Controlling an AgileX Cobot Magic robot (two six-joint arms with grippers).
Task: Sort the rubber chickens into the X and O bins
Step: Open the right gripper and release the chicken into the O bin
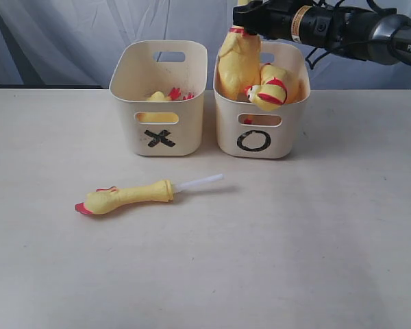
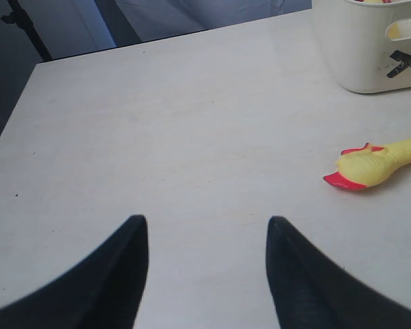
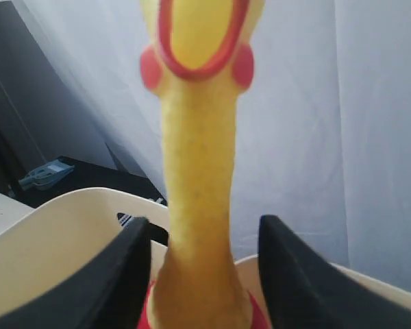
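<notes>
A long yellow chicken (image 1: pixel 238 63) stands upright in the O bin (image 1: pixel 260 140), leaning on its back left corner. Another chicken (image 1: pixel 271 89) lies curled beside it. My right gripper (image 1: pixel 249 20) is above that bin. In the right wrist view it (image 3: pixel 203 223) stands open, with the chicken's neck (image 3: pixel 195 171) between the fingers and a gap on each side. The X bin (image 1: pixel 160 140) holds yellow pieces (image 1: pixel 163 96). A head-neck piece (image 1: pixel 127 197) lies on the table in front of it. My left gripper (image 2: pixel 207 226) is open and empty over bare table, left of that piece (image 2: pixel 373 164).
A white stick (image 1: pixel 201 181) juts from the neck end of the piece on the table. The two bins stand side by side at the back of the table (image 1: pixel 315 240), and a grey curtain (image 1: pixel 55 41) hangs behind them. The X bin's corner (image 2: pixel 359 55) shows in the left wrist view.
</notes>
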